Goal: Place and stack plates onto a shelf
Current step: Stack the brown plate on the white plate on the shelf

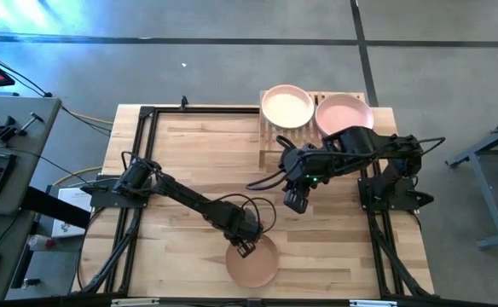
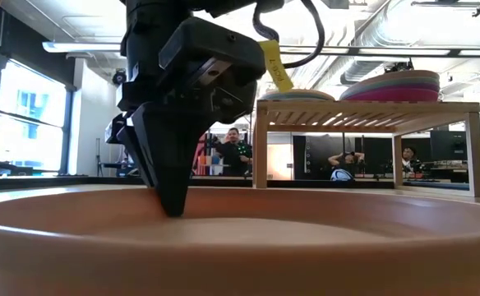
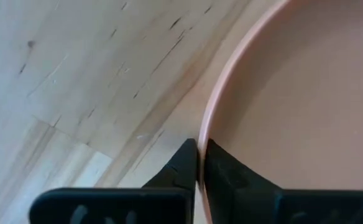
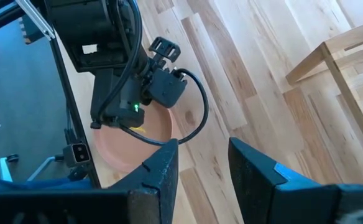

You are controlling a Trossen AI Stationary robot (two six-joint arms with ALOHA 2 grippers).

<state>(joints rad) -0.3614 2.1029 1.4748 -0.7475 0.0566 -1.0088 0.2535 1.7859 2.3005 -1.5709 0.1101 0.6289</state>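
Terracotta rim is pinched between the closed fingers of the left end effector (image 3: 198, 163), one finger outside and one inside the plate's edge. The terracotta plate (image 1: 251, 263) lies flat on the tabletop (image 1: 189, 153) near its front edge, and is not seen lifted off the wood. In the low view the same end effector is seen standing nose-down on the rim at the plate's far side.

The right end effector (image 4: 203, 158) is held open and empty above the middle of the tabletop, between the plate and the shelf (image 1: 269, 141), and nothing is touched by it.

At the far edge of the tabletop, two piles are carried by the shelf: one topped by a cream plate (image 1: 287, 107), the other by a pink plate (image 1: 344, 115). In the low view, coloured layers are visible in the pink-topped pile (image 2: 392, 86), though their count cannot be read; the other pile looks lower.

The task is judged to be only partway along. Only the terracotta plate is seen off the shelf, and its grasp appears made. What is left is the lift, the carry across the tabletop, possibly with a transfer to the right arm, and the setting down on one pile.
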